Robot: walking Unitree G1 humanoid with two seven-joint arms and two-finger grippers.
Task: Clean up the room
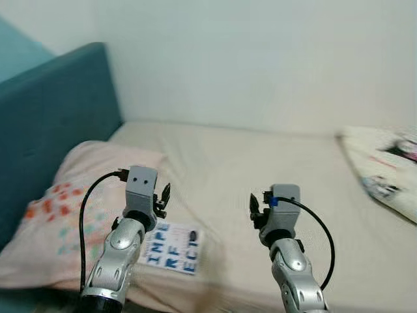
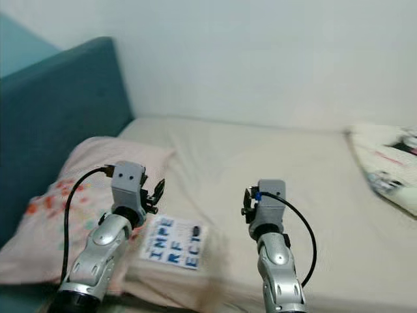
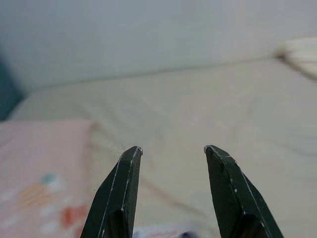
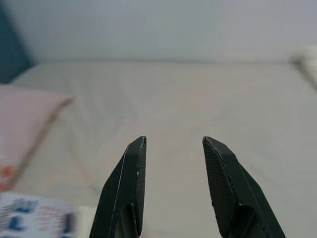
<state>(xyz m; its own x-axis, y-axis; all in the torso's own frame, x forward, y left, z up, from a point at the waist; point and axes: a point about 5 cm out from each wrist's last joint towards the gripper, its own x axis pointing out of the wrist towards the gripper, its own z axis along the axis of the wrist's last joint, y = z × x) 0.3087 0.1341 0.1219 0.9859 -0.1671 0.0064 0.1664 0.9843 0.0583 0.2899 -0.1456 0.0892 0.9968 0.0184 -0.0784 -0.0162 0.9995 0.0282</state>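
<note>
A bed with a beige sheet (image 1: 260, 169) lies before me against a white wall. A pink pillow (image 1: 78, 208) with coloured dots rests at its left end, by the teal headboard (image 1: 52, 124). A small white book with blue letters (image 1: 172, 248) lies at the pillow's near corner. A patterned blanket (image 1: 388, 169) is bunched at the right edge. My left gripper (image 3: 173, 149) hovers open over the pillow's edge, nothing between its fingers. My right gripper (image 4: 174, 140) hovers open over the bare sheet, also empty.
The white wall (image 1: 260, 59) closes off the far side of the bed. The teal headboard rises along the left. Bare sheet stretches between the pillow and the blanket.
</note>
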